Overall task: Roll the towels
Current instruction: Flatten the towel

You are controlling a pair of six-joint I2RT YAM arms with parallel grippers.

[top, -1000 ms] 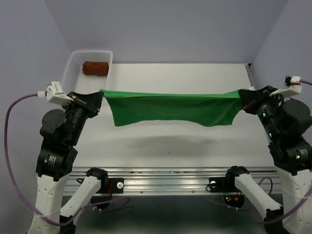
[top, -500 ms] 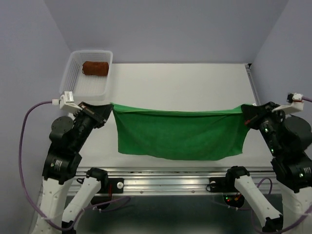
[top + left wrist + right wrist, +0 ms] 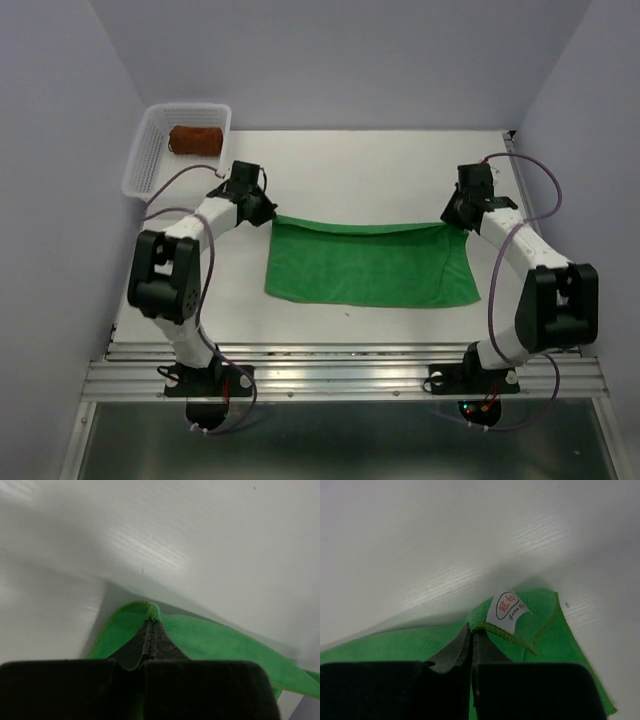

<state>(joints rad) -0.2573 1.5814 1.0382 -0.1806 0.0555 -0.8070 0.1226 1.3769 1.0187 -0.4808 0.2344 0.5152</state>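
A green towel (image 3: 370,265) lies spread on the white table, its near edge flat and its far edge held just above the surface. My left gripper (image 3: 270,216) is shut on the towel's far left corner (image 3: 152,612). My right gripper (image 3: 449,222) is shut on the far right corner, next to a white label (image 3: 509,610). A rolled brown towel (image 3: 194,139) lies in the white basket (image 3: 150,160) at the far left.
The basket stands at the table's far left corner, left of my left arm. The table's metal rail (image 3: 340,375) runs along the near edge. Purple walls close in on both sides.
Both arms have swung forward and down from near their bases. The towel, first stretched in the air, now lies on the table with only its far edge raised.
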